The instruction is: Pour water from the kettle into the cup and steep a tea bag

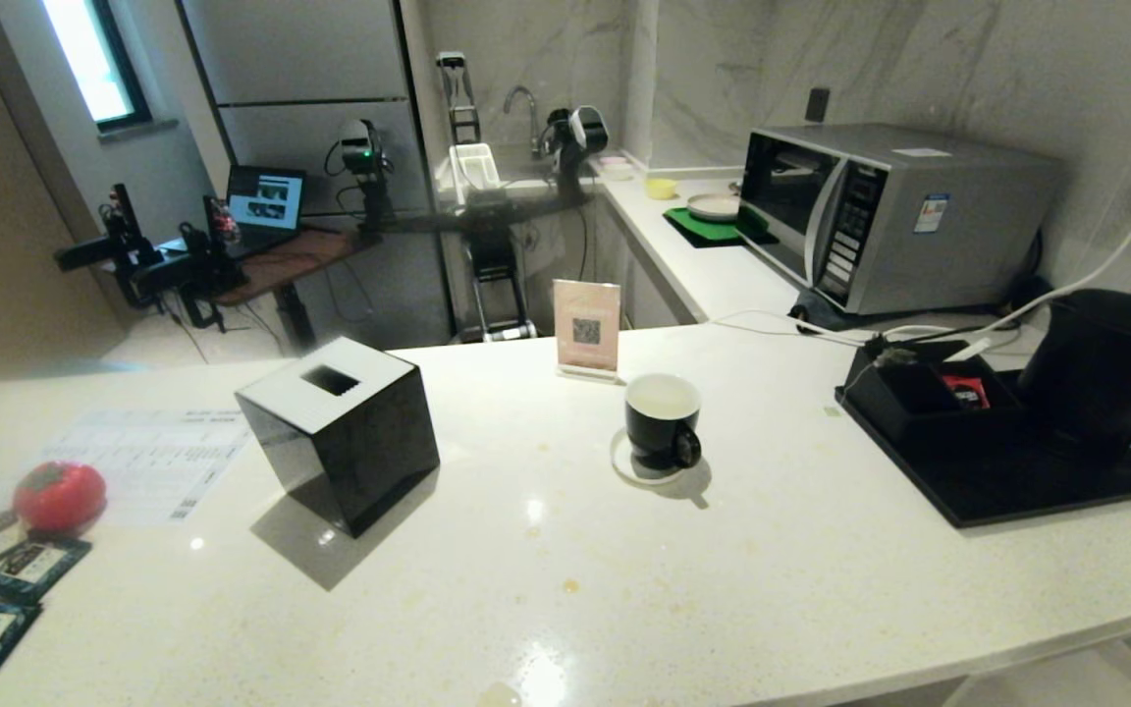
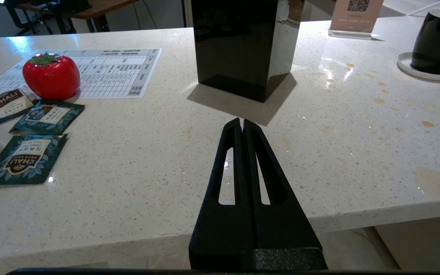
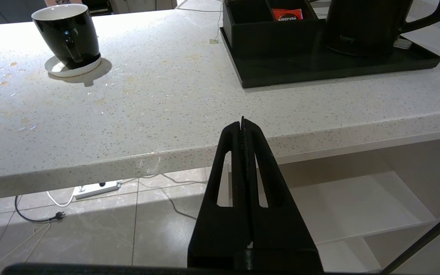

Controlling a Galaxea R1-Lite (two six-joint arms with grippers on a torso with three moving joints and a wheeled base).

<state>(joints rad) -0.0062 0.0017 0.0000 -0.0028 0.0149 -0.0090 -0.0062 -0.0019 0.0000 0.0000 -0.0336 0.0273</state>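
- Both grippers, left gripper (image 2: pixel 241 121) and right gripper (image 3: pixel 242 121), rest at the counter's near edge, fingers pressed together, empty.
- Nothing begun: glossy black mug (image 1: pixel 662 420) stands on its white coaster mid-counter; matte black electric kettle (image 1: pixel 1101 373) sits on the black tray at right.
- Next move: the right gripper probably needs to spread and reach the kettle handle.

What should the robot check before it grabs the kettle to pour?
1. Cup upright on its coaster: ok.
2. Kettle upright on the black tray, handle free: ok.
3. Counter between cup and tray bare of other things: ok.
4. Right gripper ready to grab: not ok, jaws shut, short of the counter edge.
5. Left gripper: jaws shut, holding nothing: ok.
6. Water in kettle: cannot tell.
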